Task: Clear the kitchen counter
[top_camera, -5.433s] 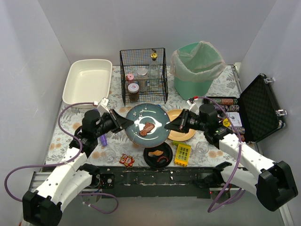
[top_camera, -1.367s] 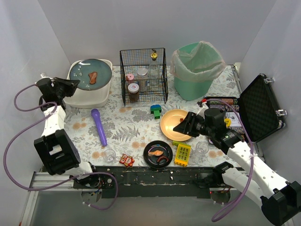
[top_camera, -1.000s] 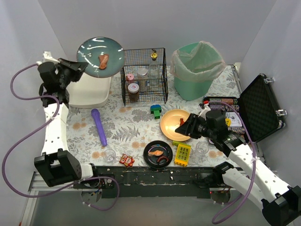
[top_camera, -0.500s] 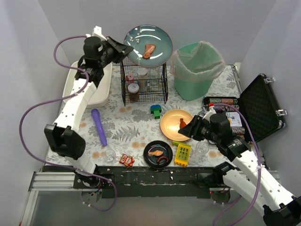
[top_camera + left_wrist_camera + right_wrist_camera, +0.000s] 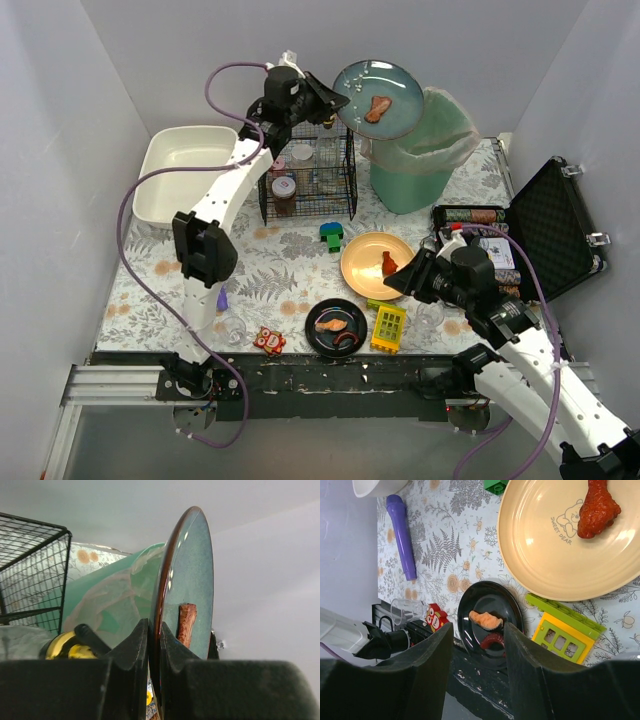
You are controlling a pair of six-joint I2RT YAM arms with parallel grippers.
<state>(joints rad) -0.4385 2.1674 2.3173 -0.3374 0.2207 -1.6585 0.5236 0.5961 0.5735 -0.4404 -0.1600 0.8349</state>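
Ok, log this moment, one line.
left jaws: shut on round teal plate | plate: aloft near green lined bin | right jaws: open near tan plate

Your overhead looks down across the whole kitchen counter (image 5: 270, 270), left wrist sits tight against the teal plate (image 5: 192, 580), right wrist stares down at the yellow plate (image 5: 555, 555), both plates shared overhead.

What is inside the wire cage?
A brown jar, a pink-lidded jar and clear jars; the left arm hides the cage's back left corner.
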